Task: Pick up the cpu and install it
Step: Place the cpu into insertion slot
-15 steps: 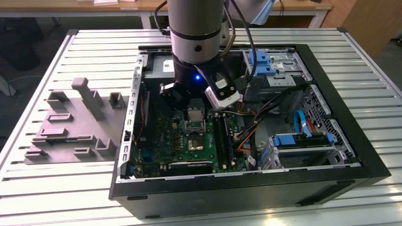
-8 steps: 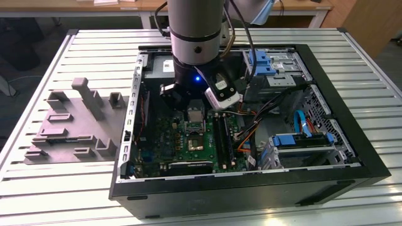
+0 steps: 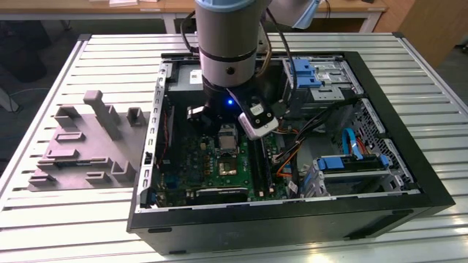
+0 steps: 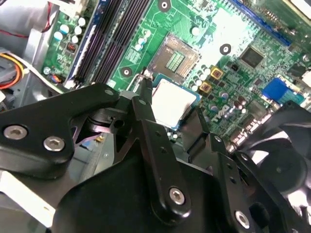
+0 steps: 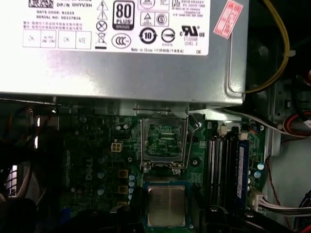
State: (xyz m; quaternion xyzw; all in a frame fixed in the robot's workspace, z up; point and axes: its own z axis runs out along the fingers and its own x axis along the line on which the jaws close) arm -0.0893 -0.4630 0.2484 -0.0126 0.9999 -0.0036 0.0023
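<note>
Black fingers (image 4: 146, 114) of the gripper (image 4: 171, 103) stand nearest in the second wrist view. They are closed on the cpu (image 4: 167, 99), one on each side of it. The cpu is held over the green motherboard (image 4: 233, 34), with its silvery lid and blue rim facing the camera.

Just beyond it on the board is the socket (image 4: 174, 56), a silver frame around a dark centre with its contact field uncovered. The cpu is beside the socket, not in it. In the first wrist view the cpu (image 5: 166, 206) sits just short of the socket (image 5: 164, 140) and roughly in line with it. Long dark slots (image 5: 218, 160) run alongside the socket. Past them a grey power supply (image 5: 121, 68) with a white label covers the board's far edge.

In the exterior view the arm (image 3: 227, 49) comes straight down into the open case (image 3: 292, 219), and its lower end is over the middle of the board. Blue-trimmed drive bays (image 3: 351, 161) fill the case's side towards the exterior view's right. The case lies on a slatted metal table (image 3: 73, 219) and takes up most of the tabletop. A grey fixture (image 3: 80, 148) with upright posts sits near the tabletop's edge on the exterior view's left, just beside the case wall.
</note>
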